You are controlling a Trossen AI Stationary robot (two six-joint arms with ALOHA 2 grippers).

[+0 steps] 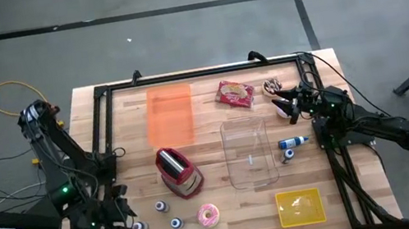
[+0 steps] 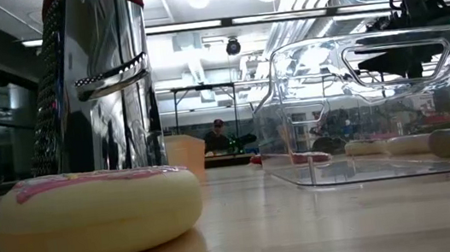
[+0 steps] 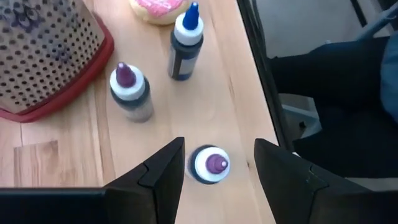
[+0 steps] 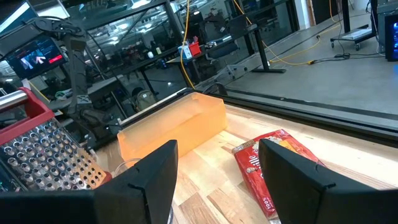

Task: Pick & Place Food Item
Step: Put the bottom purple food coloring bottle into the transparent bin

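Right gripper (image 4: 217,180) hovering open near far right table edge, aiming at red snack packet (image 4: 273,162) lying flat beside orange bin (image 4: 174,127). Packet looking light, crinkly, slippery; right gripper still empty. Left gripper (image 3: 217,171) moving open over small bottle (image 3: 210,164).

The red snack packet (image 1: 234,94) lies flat on the counter (image 1: 211,151) near its far edge, slightly askew, between the orange bin (image 1: 170,114) and the right hand (image 1: 285,107). Its crinkled wrapper carries white lettering and a yellow picture.
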